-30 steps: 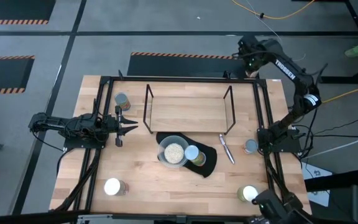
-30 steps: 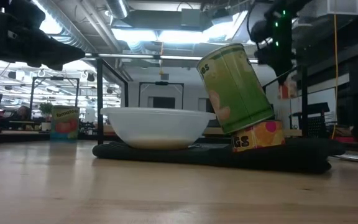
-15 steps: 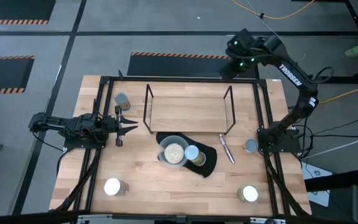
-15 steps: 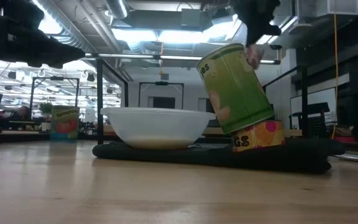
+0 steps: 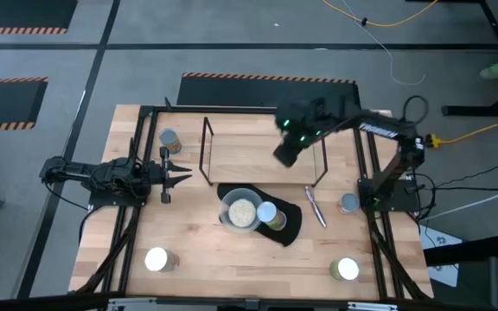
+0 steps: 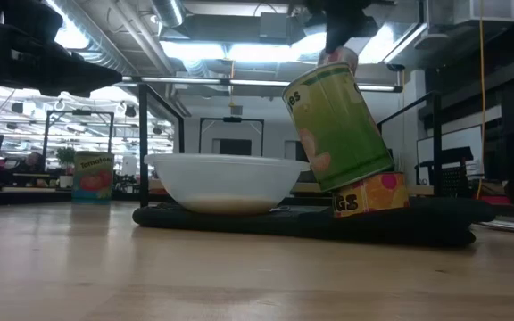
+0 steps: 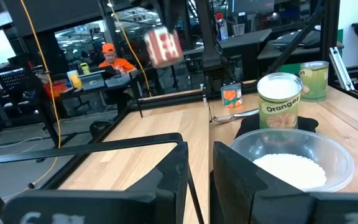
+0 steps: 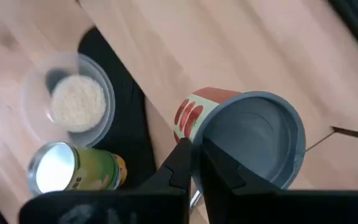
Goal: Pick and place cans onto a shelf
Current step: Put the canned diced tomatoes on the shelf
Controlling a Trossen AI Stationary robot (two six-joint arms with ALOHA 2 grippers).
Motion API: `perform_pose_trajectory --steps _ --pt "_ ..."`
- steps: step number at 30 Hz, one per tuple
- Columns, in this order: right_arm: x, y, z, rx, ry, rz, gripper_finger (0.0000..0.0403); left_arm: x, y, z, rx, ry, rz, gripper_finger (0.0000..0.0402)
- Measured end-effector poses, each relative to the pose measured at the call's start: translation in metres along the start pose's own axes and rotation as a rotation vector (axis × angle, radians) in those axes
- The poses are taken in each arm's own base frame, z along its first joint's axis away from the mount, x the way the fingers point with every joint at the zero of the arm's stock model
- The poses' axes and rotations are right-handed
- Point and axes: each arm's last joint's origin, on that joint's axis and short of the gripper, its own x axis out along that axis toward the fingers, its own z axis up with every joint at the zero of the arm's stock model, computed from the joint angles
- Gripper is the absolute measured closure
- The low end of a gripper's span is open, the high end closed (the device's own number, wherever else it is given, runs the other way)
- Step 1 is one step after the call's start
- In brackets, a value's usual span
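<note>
My right gripper (image 5: 285, 154) hangs above the right part of the shelf (image 5: 262, 151), shut on a red-labelled can (image 8: 247, 140) with a grey-blue top. The left wrist view shows that can (image 7: 163, 46) blurred in the air. A green can (image 6: 337, 125) leans tilted on an orange can (image 6: 373, 194) on the black mat (image 5: 288, 226). More cans stand on their bases on the table (image 5: 169, 138), (image 5: 156, 259), (image 5: 347, 269), (image 5: 348, 203). My left gripper (image 5: 180, 173) waits at the left, level, slightly open and holding nothing. My right gripper holds the red-labelled can by its top rim (image 8: 197, 140), on the side nearest the wrist, pinched between the two fingers (image 8: 182, 165). The fingers come from above, slanting down. The can hangs below them, lifted clear of the table and the shelf.
A clear bowl of pale grains (image 5: 240, 212) sits on the mat next to the stacked cans. A pen (image 5: 316, 207) lies to the right of the mat. Black frame rails (image 5: 132, 216) run along both sides of the table. Bare wood lies at the near middle.
My right gripper has swung from beyond the table's far right corner toward the left and near side, to above the shelf, turning as it went. It stays shut on the can, which travels with it in the air.
</note>
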Motion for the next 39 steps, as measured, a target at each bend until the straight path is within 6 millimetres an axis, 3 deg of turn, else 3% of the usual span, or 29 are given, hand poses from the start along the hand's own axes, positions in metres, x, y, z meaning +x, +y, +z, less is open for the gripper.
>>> perform_pose_trajectory --steps 5,9,14,23,32,39 --pt "0.034 0.03 -0.002 -0.076 0.071 -0.061 0.0381 0.0 0.0 0.0 0.0 0.0 0.0 0.0333" --pt "0.058 0.039 -0.004 -0.111 0.153 -0.12 0.0381 0.0 0.0 0.0 0.0 0.0 0.0 0.0333" --pt "0.075 0.035 -0.001 -0.12 0.199 -0.235 0.0381 0.0 0.0 0.0 0.0 0.0 0.0 0.0333" --pt "0.074 0.034 -0.002 -0.116 0.144 -0.326 0.0382 0.0 0.0 0.0 0.0 0.0 0.0 0.0333" --pt "0.131 0.028 -0.014 -0.136 0.219 -0.239 0.0383 0.0 0.0 0.0 0.0 0.0 0.0 0.0333" --pt "0.151 0.007 -0.01 -0.106 0.222 -0.24 0.0383 0.0 0.0 0.0 0.0 0.0 0.0 0.0333"
